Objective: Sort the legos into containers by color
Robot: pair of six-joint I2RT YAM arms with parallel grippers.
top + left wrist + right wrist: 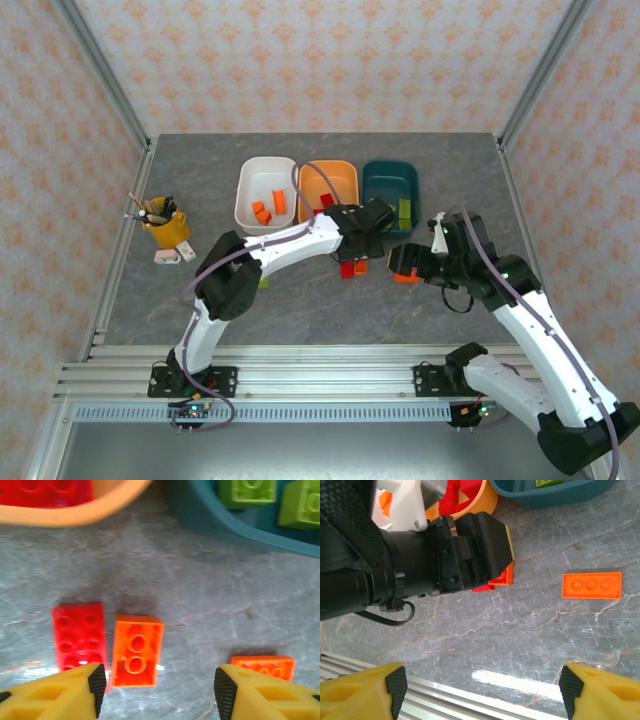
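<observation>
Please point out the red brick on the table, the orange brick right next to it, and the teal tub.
red brick (79, 630): left wrist view, on its studded top face.
orange brick (136, 650): left wrist view, on its top face, at the studs.
teal tub (195, 500): left wrist view, on its curved wall.

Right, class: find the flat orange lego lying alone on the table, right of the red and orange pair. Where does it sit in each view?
Top external: flat orange lego right of centre, nearer to the arm bases than the dark teal tub.
Left wrist: lower right.
Right wrist: upper right.
Shared landmark: the dark teal tub, at the top of both wrist views.
</observation>
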